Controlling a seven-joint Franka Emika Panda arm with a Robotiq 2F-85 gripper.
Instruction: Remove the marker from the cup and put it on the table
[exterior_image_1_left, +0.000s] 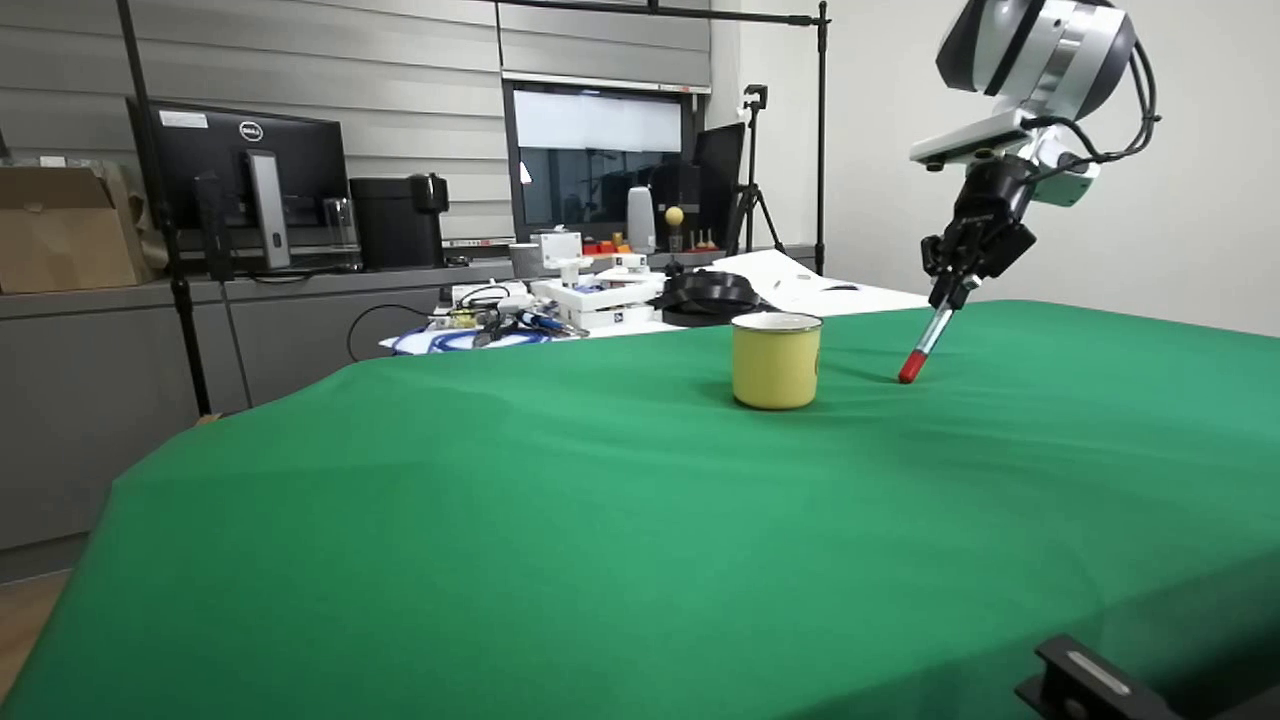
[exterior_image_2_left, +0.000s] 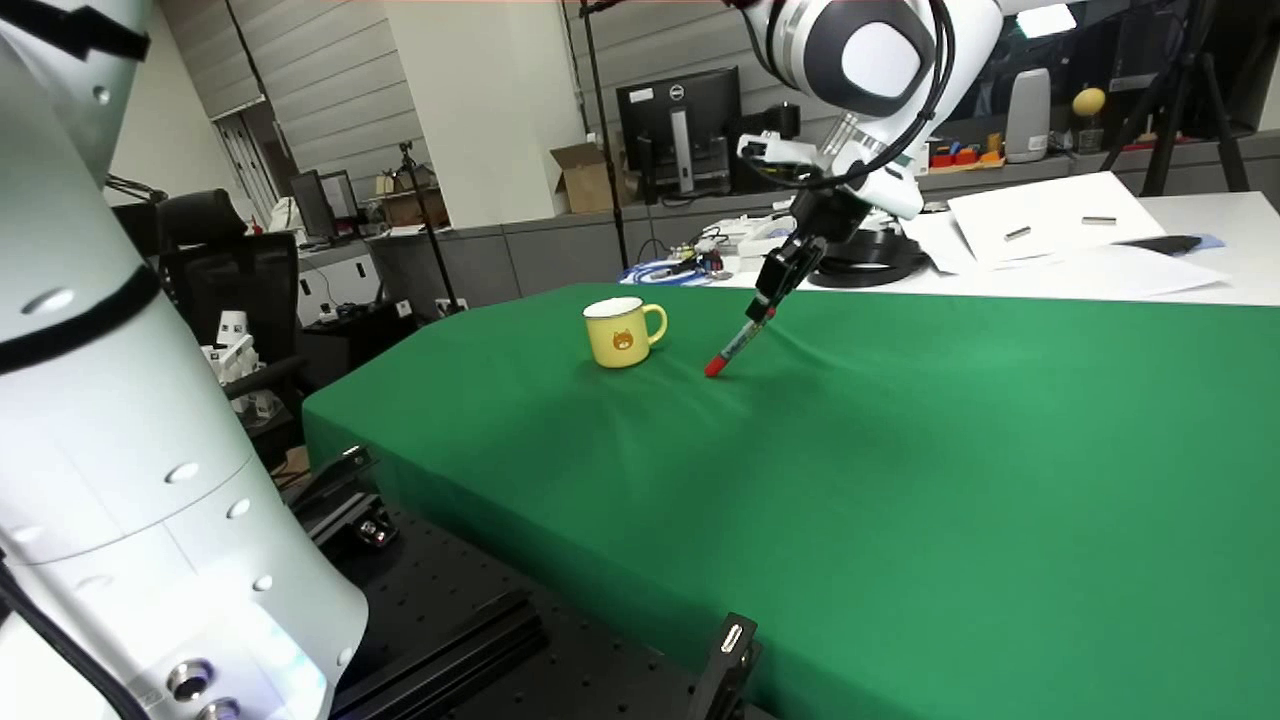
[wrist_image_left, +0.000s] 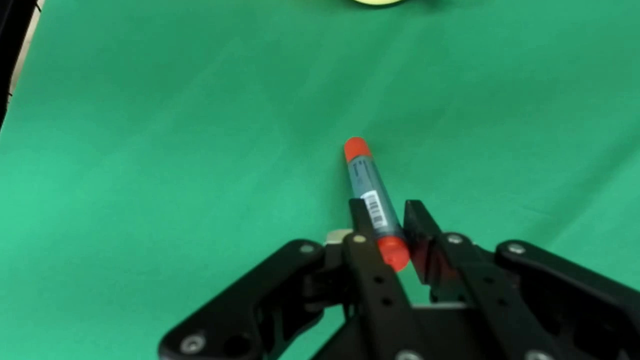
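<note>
The marker (exterior_image_1_left: 937, 328) has a grey barrel and red ends. My gripper (exterior_image_1_left: 953, 292) is shut on its upper end and holds it tilted. In both exterior views its lower red end is at the green table (exterior_image_1_left: 600, 520); I cannot tell if it touches. In the wrist view the marker (wrist_image_left: 369, 185) lies between the two fingers of the gripper (wrist_image_left: 385, 202), its upper red end showing between them. The yellow cup (exterior_image_1_left: 775, 365) stands upright on the table, apart from the marker. It shows with its handle and bear print in an exterior view (exterior_image_2_left: 618, 335). Only its edge (wrist_image_left: 378, 2) shows in the wrist view.
A white desk with a black ring-shaped object (exterior_image_1_left: 708, 295), white parts and blue cables stands behind the green table. Papers (exterior_image_2_left: 1055, 225) lie on it. A black clamp (exterior_image_2_left: 728, 660) sits at the table's near edge. A white robot arm base (exterior_image_2_left: 170, 450) stands beside the table.
</note>
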